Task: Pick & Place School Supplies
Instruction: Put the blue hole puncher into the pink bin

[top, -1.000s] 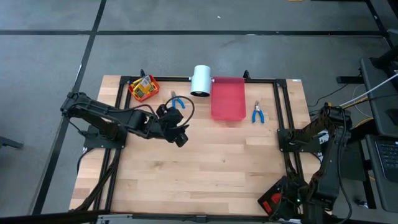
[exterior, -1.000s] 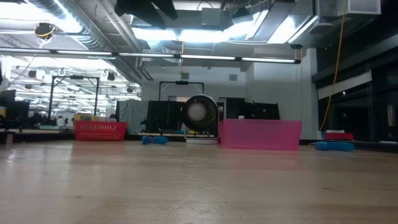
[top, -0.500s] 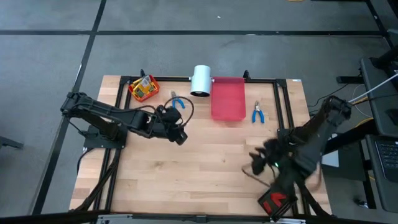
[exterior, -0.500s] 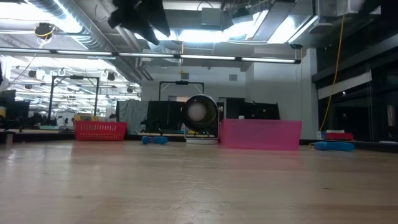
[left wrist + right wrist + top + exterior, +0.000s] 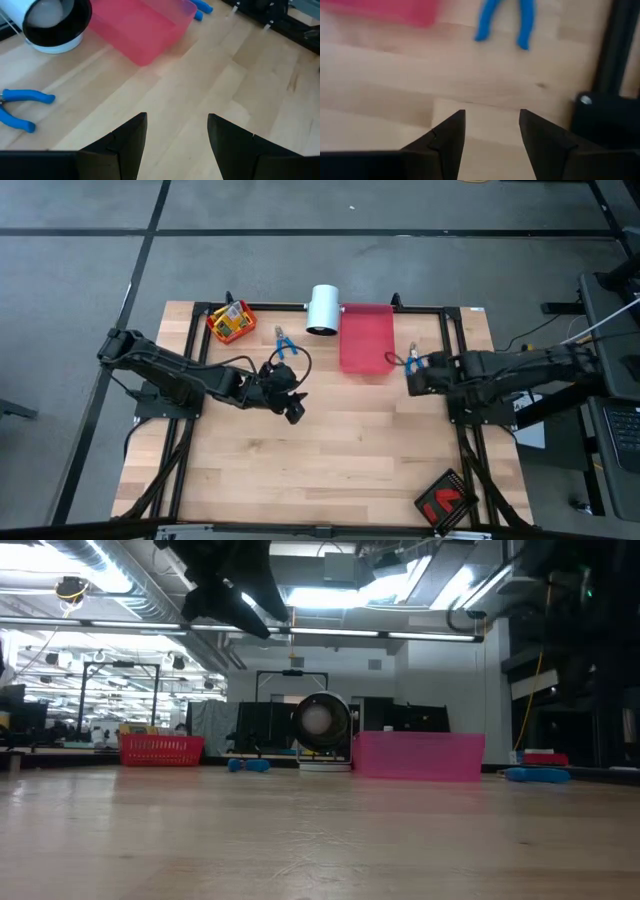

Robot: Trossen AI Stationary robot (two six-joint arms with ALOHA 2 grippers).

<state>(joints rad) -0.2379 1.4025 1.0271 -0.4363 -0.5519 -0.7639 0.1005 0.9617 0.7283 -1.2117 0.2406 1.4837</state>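
Observation:
Two blue-handled pliers lie flat on the table: one [image 5: 285,342] left of the white cylinder's near end, also in the left wrist view [image 5: 22,107], the other [image 5: 413,360] right of the pink bin, also in the right wrist view [image 5: 506,20]. Yellow-orange boxes [image 5: 232,320] sit in a small red basket at the far left. My left gripper [image 5: 292,408] hovers open above the table near the left pliers [image 5: 176,135]. My right gripper [image 5: 410,377] hangs open just on the near side of the right pliers [image 5: 491,132]. The red blocks are not visible.
A white cylinder [image 5: 323,308] lies at the far edge beside a flat pink bin [image 5: 366,338]. A black tray with red print [image 5: 446,502] sits at the near right corner. Black frame rails [image 5: 456,370] border the table. Bare wood spreads across the middle and near side.
My right arm has swung from its folded place at the table's right near corner across to the far right, ending just short of the right pliers. My left gripper has drifted slightly toward the near edge. No object has moved.

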